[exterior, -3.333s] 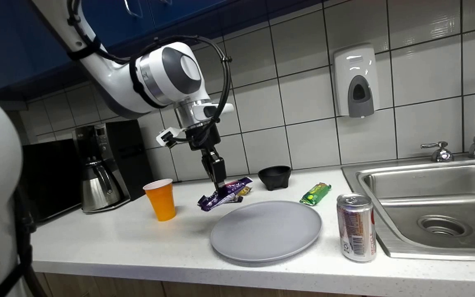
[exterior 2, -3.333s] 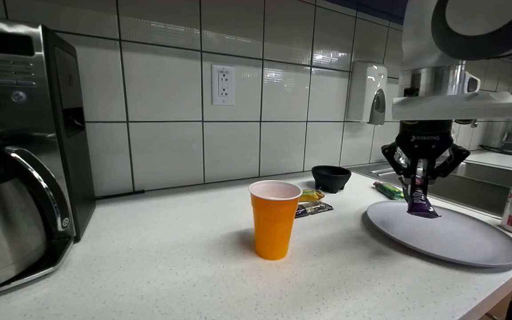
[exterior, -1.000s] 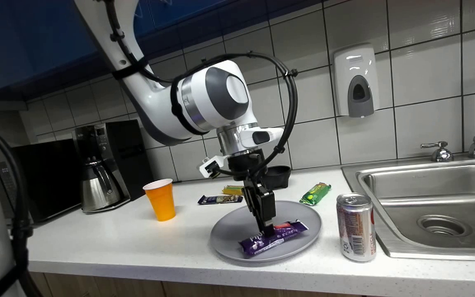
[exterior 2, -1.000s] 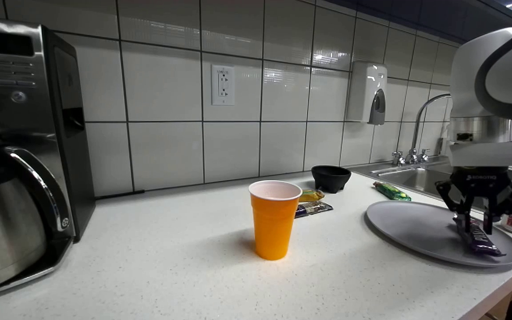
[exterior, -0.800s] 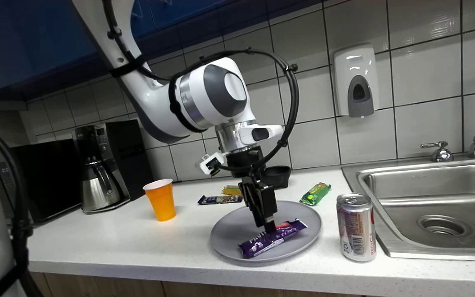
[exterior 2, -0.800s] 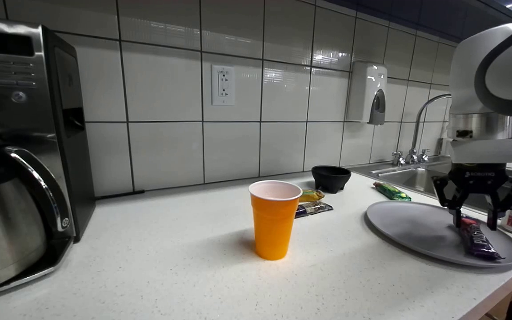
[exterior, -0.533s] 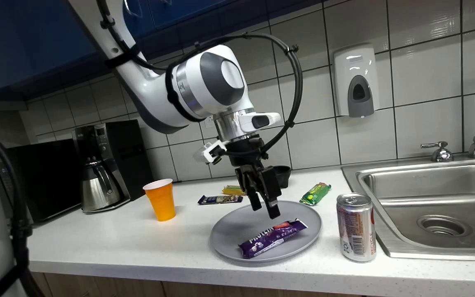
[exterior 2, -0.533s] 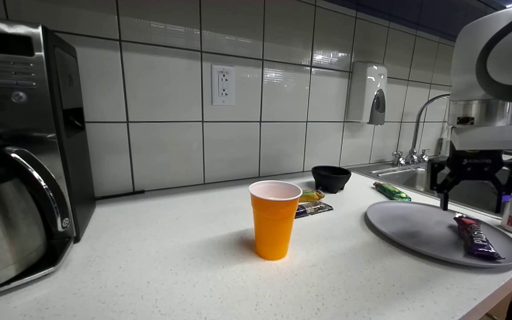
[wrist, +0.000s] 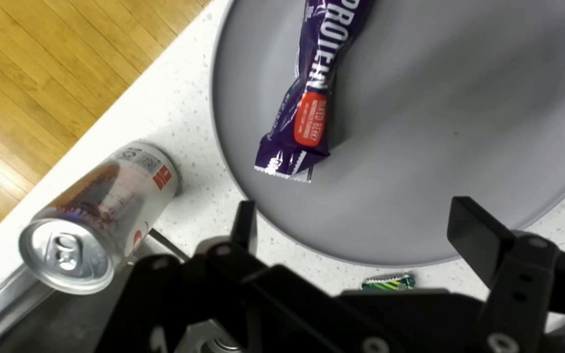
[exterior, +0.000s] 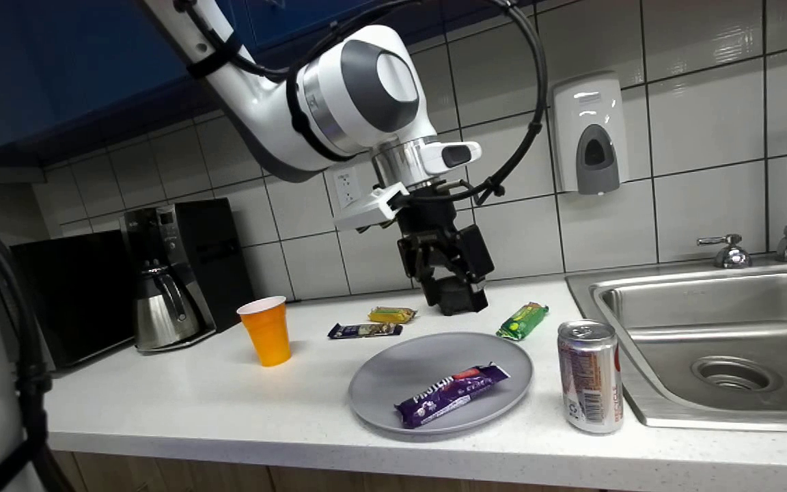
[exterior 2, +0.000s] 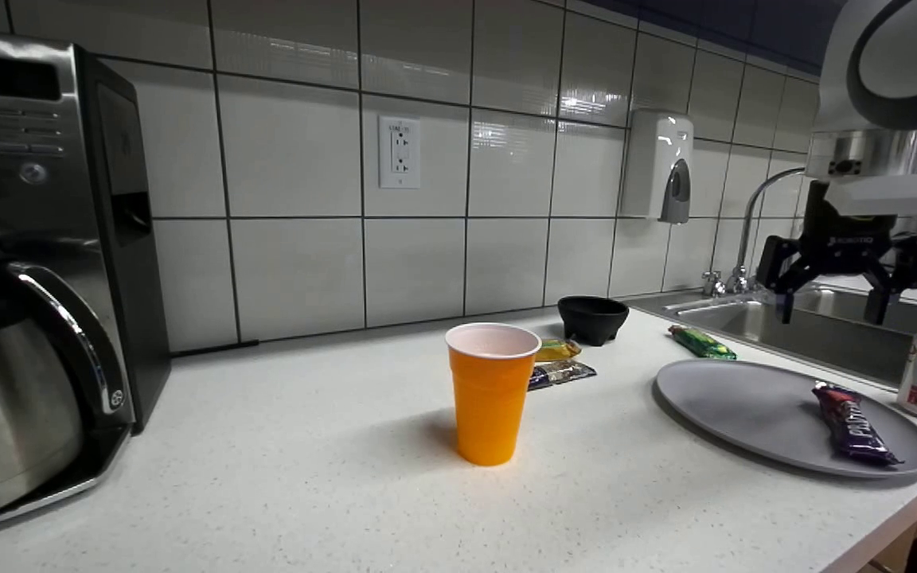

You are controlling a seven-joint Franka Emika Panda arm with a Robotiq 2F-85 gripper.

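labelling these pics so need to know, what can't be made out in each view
Purple bar: wrist view, far end cut off by the top edge.
Green bar: wrist view, mostly hidden by the gripper.
Yellow bar: in an exterior view, one end hidden by the orange cup.
The cup's inside bottom: both exterior views, hidden by its near wall.

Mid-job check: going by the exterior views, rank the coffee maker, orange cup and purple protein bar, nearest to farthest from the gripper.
In both exterior views, from the gripper:
1. Purple protein bar: below it, on the gray plate.
2. Orange cup: image left.
3. Coffee maker: farther image left, beyond the cup.
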